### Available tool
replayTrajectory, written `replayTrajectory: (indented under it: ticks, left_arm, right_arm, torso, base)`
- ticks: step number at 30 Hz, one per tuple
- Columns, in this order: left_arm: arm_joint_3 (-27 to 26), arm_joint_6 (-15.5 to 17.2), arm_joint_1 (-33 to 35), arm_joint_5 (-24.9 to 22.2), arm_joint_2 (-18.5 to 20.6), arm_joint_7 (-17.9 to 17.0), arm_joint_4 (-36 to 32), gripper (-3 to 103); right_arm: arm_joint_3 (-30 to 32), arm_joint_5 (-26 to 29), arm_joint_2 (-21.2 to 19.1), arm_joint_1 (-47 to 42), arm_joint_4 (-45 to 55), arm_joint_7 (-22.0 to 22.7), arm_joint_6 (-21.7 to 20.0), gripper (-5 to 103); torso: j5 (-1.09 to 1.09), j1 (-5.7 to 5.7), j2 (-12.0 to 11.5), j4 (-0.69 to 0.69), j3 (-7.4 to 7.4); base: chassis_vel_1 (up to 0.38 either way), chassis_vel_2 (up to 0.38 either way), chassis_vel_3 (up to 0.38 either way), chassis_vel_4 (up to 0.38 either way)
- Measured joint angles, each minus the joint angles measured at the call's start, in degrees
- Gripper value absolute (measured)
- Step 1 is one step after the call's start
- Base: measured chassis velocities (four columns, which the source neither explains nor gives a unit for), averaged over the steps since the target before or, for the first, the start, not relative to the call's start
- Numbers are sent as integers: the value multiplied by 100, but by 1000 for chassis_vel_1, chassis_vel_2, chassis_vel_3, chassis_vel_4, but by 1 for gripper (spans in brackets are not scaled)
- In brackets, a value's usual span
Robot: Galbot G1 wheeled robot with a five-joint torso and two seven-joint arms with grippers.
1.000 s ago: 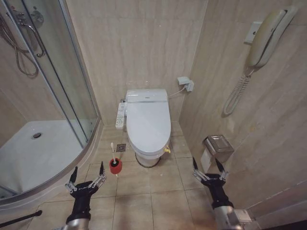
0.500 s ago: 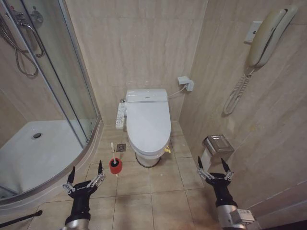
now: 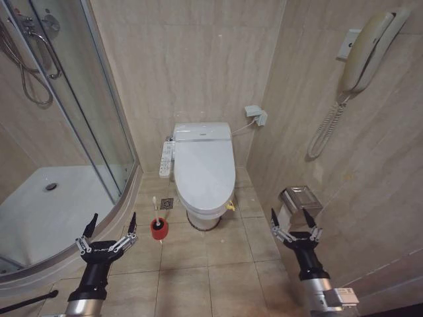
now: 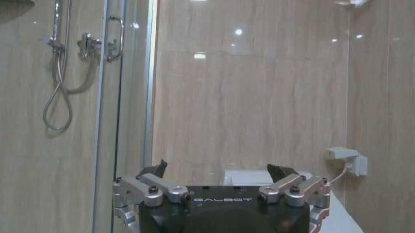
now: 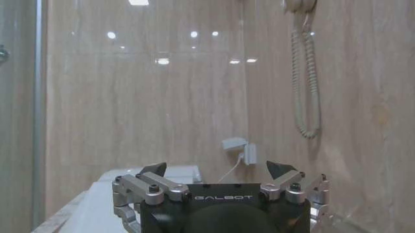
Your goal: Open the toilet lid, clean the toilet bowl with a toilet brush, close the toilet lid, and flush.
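At the back wall, centre of my head view: toilet lid point(image 3: 205, 168), glossy white elongated oval, lying flat and shut, so the toilet bowl beneath is hidden from me. Control panel point(image 3: 166, 160), white, fixed along the lid's left side; markings too small to read.

Floor, left of the toilet base: toilet brush point(image 3: 156, 210), thin white handle standing in a small red cup holder point(image 3: 158, 229); the bristle head is sunk in the cup and cannot be seen.

Left gripper point(image 3: 110, 228): fingers spread wide, holding nothing, near the curved shower tray point(image 3: 39, 211), short of the red cup. Its wrist view catches the shower hose point(image 4: 57, 82) and only a sliver of the toilet behind the fingers.

Right gripper point(image 3: 295, 221): fingers likewise spread and empty, just before the toilet paper holder point(image 3: 301, 200) on the right wall. Its wrist view shows the coiled cord point(image 5: 304, 77) of the wall telephone point(image 3: 369, 49) and a wall plug point(image 5: 240, 148).
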Motion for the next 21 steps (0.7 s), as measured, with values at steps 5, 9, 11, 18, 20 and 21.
replayTrajectory:
  ticks: [5, 9, 11, 18, 20, 21]
  left_arm:
    - [-46, -48, -12, -26, 47, 21, 54, 100]
    - [-59, -80, -31, -38, 80, 21, 140, 100]
    - [-57, -89, -42, -38, 82, 21, 173, 100]
    - [6, -113, -101, -35, 82, 21, 339, 100]
    - [19, -124, -119, -34, 88, 24, 405, 100]
    - [20, -127, -123, -34, 92, 25, 421, 100]
  right_arm:
    - [-68, -7, 102, 72, -69, -187, 105, 100]
    - [-78, 62, 152, 106, -97, -291, 188, 100]
    - [-78, 81, 164, 114, -110, -304, 204, 100]
    - [-47, 144, 212, 173, -148, -327, 239, 100]
    - [-30, 167, 245, 207, -166, -327, 239, 100]
    - [-30, 170, 254, 216, -174, -327, 239, 100]
  torso:
    - [0, 0, 0, 0, 0]
    - [0, -1, 0, 0, 0]
    - [0, -1, 0, 0, 0]
    - [0, -1, 0, 0, 0]
    - [0, 1, 0, 0, 0]
    - [1, 2, 0, 1, 0]
  base:
    - [0, 0, 0, 0]
    - [0, 0, 0, 0]
    - [-13, 31, 11, -23]
    - [-108, 91, 115, -113]
    - [-178, 190, 202, -167]
    - [-205, 208, 205, -230]
